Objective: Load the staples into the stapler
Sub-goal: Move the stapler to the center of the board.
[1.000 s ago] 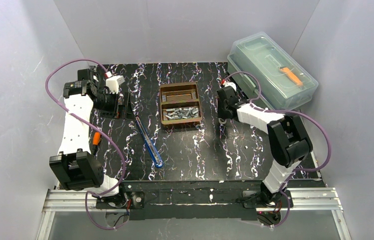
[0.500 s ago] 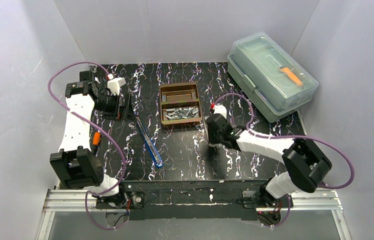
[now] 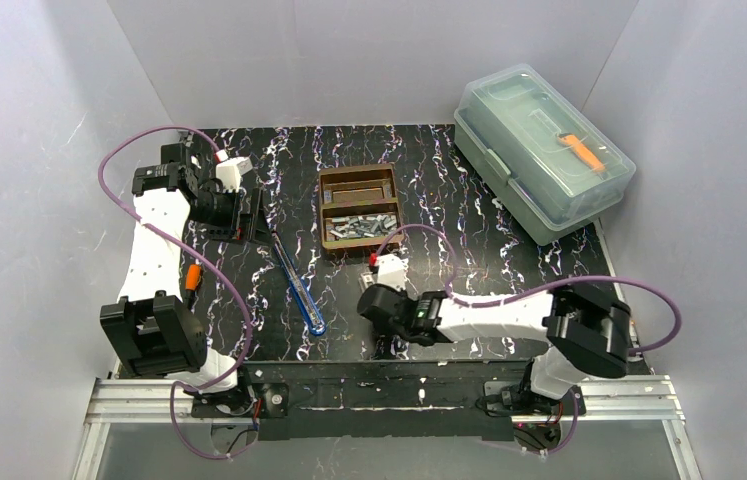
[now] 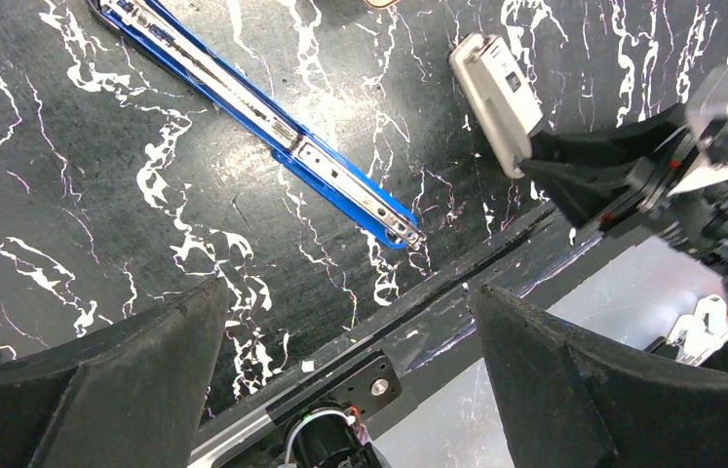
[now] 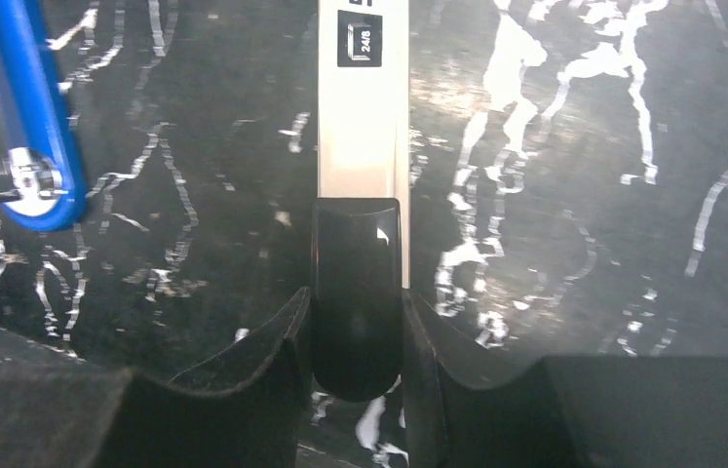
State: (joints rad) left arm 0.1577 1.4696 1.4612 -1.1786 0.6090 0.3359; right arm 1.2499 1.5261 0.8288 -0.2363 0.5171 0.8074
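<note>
The staples (image 3: 361, 226) lie heaped in the near compartment of a brown tray (image 3: 327, 238). A long blue stapler (image 3: 297, 280) (image 4: 272, 132) lies opened flat on the table, metal rail up, and its rounded end (image 5: 33, 117) shows at the left of the right wrist view. My right gripper (image 3: 365, 303) (image 5: 358, 292) is shut on the black end of a silver-white bar (image 5: 362, 107) (image 4: 496, 93) marked 24/8, low over the table just right of the stapler's near end. My left gripper (image 3: 247, 215) (image 4: 350, 292) hangs open and empty, left of the stapler's far end.
A clear lidded plastic box (image 3: 544, 150) with an orange tool inside stands at the back right. The tray's far compartment (image 3: 357, 187) holds flat dark pieces. The table's front edge and metal rail (image 4: 496, 273) run close below the right gripper.
My right arm has swung from the back right beside the plastic box to the front centre, still gripping the silver-white bar. The left arm has barely moved.
</note>
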